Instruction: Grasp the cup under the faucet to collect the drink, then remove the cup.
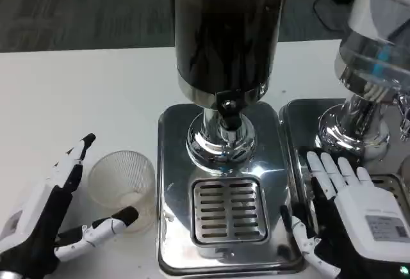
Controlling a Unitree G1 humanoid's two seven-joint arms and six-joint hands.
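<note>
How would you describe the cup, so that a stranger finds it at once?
Start from the dark drink dispenser on its shiny steel base. Left of that base, on the white table, the cup stands upright between the left hand's fingers. It is the only clear plastic thing there, ribbed and empty.

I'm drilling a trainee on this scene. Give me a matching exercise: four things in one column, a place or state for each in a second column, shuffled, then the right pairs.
Things:
1. cup
2. drip grate
3. left hand
4. right hand

Places or states:
A. open, fingers spread around the cup
B. empty, on the table left of the dispenser tray
C. lying at the tray's right edge, holding nothing
D. set in the tray below the faucet

Pairs: 1-B, 2-D, 3-A, 4-C
</note>
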